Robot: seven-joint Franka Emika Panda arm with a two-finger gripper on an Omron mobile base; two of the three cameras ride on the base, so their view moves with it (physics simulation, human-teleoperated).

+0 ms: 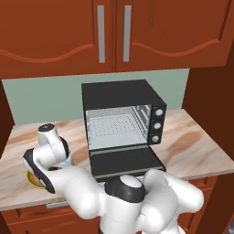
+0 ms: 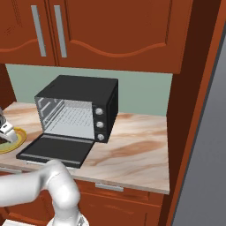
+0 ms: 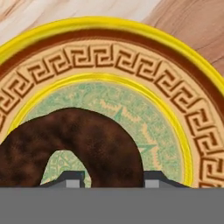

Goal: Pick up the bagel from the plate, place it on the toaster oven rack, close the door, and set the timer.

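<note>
Bagel (image 3: 83,144) lies on the plate (image 3: 183,109), on the pale green centre, and in the hand view its dark brown ring curves from nine o'clock over the top and down toward six o'clock. One limb of the ring sits directly between the two dark fingertips (image 3: 72,178) of the end effector (image 3: 111,180), which stand on either side of it; the end effector is open around the bagel, which is not lifted clear of the plate.

Largest first: the marbled table (image 1: 192,141) carries the black toaster oven (image 1: 121,98) at its middle. The door (image 1: 125,162) is dropped open and lies flat toward six o'clock of the oven. The toaster oven rack (image 1: 112,128) spans the open cavity. The plate sits at nine o'clock of the oven in the left base view, near the table's front edge, with the arm's wrist bent down over it.
</note>
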